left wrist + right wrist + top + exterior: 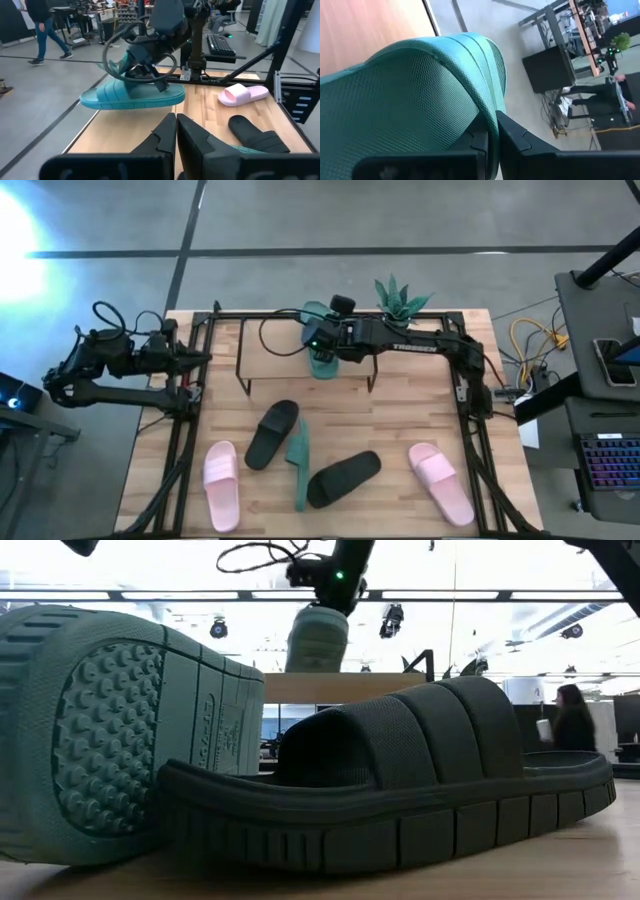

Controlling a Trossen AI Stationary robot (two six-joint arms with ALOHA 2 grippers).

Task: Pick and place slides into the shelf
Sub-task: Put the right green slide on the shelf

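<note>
My right gripper (pixel 322 342) is shut on one green slide (pixel 320 355) and holds it in the air over the shelf (pixel 300 370), at the table's far middle. In the low view this slide (pixel 317 638) hangs above the shelf's wood board (pixel 330 687). The other green slide (pixel 298 463) stands on its side edge, between two black slides (pixel 272 433) (pixel 343 478). The pink slides (pixel 220 485) (pixel 440 480) lie flat near the table's near corners. My left gripper (pixel 176 135) is shut and waits at the table's left edge (pixel 200 358). My right gripper pinches the green slide's strap at its edge (pixel 492 117) between the two fingers, one finger (pixel 475 142) on each face of the strap. It comes from above and from the table's right. The slide (pixel 132 95) is lifted clear and roughly level, hanging below the gripper.
A small potted plant (pixel 400 300) stands at the far edge, right of the shelf. Black frame rails (pixel 185 440) run along both sides of the table. A person (pixel 572 725) stands in the room beyond, and another person (pixel 42 30) walks there.
</note>
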